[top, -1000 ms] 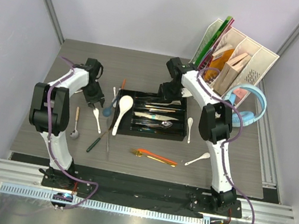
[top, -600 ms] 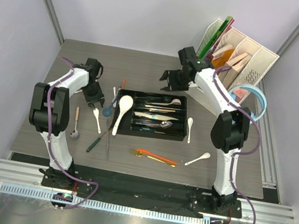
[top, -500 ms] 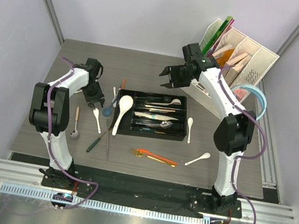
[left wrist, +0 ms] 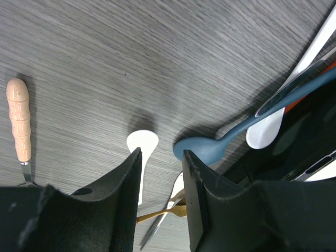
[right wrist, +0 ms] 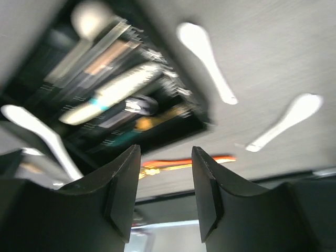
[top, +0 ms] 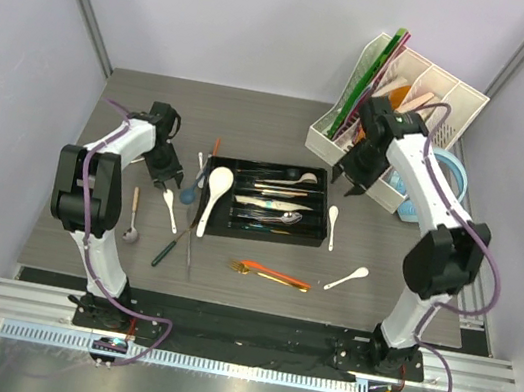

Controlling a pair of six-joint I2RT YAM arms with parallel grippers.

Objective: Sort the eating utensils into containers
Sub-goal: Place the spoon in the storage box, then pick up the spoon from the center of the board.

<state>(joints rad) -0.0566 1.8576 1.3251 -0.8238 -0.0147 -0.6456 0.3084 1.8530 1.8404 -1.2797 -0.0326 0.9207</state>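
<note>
Overhead, the black cutlery tray lies at the middle of the frame. Steel pieces lie in its long compartments, and a white soup spoon lies over its left end. The left gripper sits low over the table, just left of the tray. In its wrist view the jaws stand partly apart with nothing between them. Below them lie a blue spoon, a small white spoon and, at the left edge, a wooden-handled spoon.

The right gripper hangs just beyond the tray's upper right corner, in front of the white file organiser. Its jaws are also apart and empty, though that wrist view is blurred.

A second white spoon lies on the table just right of the tray, and a third white spoon lies toward the lower right. Below the tray, orange chopsticks lie beside a gold fork.
</note>
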